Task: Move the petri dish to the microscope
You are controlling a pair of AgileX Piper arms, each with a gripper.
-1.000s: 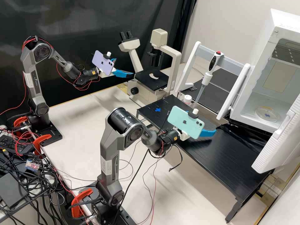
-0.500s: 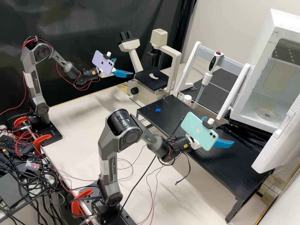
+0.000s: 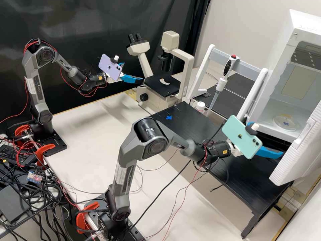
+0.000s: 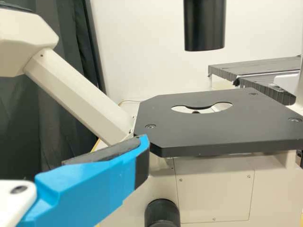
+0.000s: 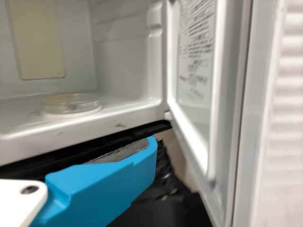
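Inside the white cabinet [image 3: 274, 129], on its floor, sits the petri dish [image 3: 286, 123], with the cabinet door [image 3: 301, 144] swung aside. Nothing holds the dish, so I judge the task to be near its start: getting to it is well along, but the grasp, the lift out, the carry and the setting down are all left to do. Just outside the cabinet mouth is my right end effector [image 3: 267, 140], its fingers spread wide with nothing between them; in the right wrist view one pad [image 5: 120, 152] is bare, with the dish a little beyond. Farther out, the microscope's black stage [image 4: 213, 127] carries no dish, and my left end effector [image 3: 133, 72] waits beside it, also wide and holding nothing.

Against the earlier frames, my right arm has swung across the black tabletop [image 3: 230, 180] to the cabinet. The dish lies where it lay, and my left arm keeps its place by the microscope [image 3: 150, 97].
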